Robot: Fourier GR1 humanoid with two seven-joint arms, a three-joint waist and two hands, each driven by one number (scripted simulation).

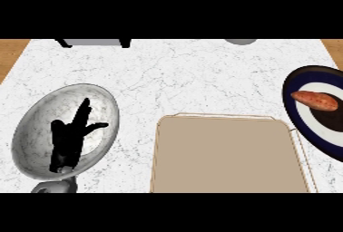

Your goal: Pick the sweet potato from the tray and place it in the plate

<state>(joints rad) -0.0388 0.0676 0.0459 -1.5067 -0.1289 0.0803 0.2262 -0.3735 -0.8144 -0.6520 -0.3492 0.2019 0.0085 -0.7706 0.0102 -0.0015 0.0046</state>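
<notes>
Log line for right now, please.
sweet potato: on dark plate | tray: potato off it | left robot hand: open, over grey plate | right robot hand: not in view

Orange-red sweet potato (315,100) lying across dark-rimmed plate (290,108) at right edge, tan rectangular tray (227,156) just beside it

Counter: a white marble counter (201,77) with thin grey veins fills nearly the whole view.
Beyond the corners: brown wood (12,56) shows past the counter's far-left and far-right corners.
Far edge, left: a pale grey block (94,42) with black ends, cut off.
Far edge, right: a grey rounded shape (240,41), cut off.
Light: bright and even.
</notes>
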